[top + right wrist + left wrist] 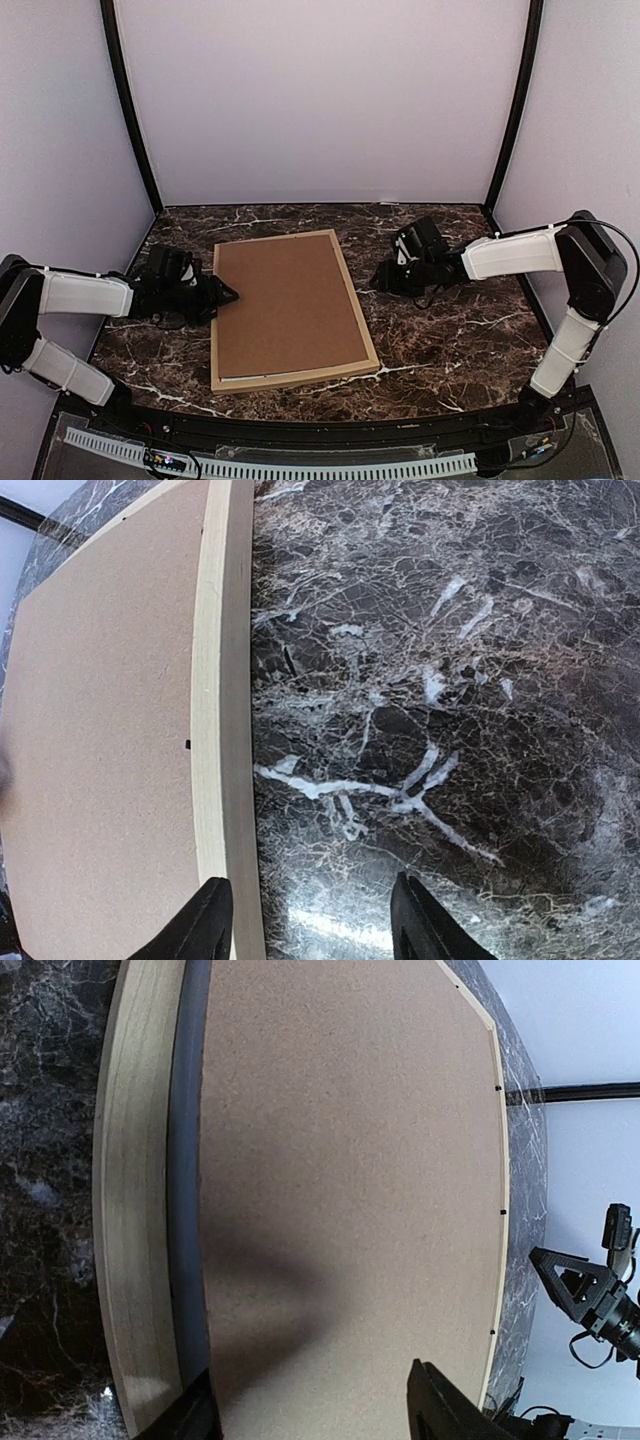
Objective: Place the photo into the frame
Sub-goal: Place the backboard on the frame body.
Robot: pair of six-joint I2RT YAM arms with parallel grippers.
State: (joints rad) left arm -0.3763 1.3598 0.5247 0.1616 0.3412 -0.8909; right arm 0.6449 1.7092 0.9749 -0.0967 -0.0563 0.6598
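The frame (pixel 357 308) of thin light wood lies flat in the middle of the table, filled by a brown backing board (pixel 285 300). The photo is hidden. My left gripper (pixel 228 295) is at the frame's left edge, open. In the left wrist view its fingertips (pixel 440 1410) straddle the edge of the board (pixel 350 1160), with a grey-blue strip (pixel 187 1160) showing between board and wooden rim (pixel 130 1210). My right gripper (pixel 385 278) hovers to the right of the frame, open. Its wrist view shows the gripper (pixel 310 920) over bare marble beside the rim (pixel 225 680).
The table (pixel 440 340) is dark marble with white veins. White walls and black corner posts (pixel 130 110) close it in at the back and sides. Small black tabs (pixel 498 1089) dot the frame's far inner edge.
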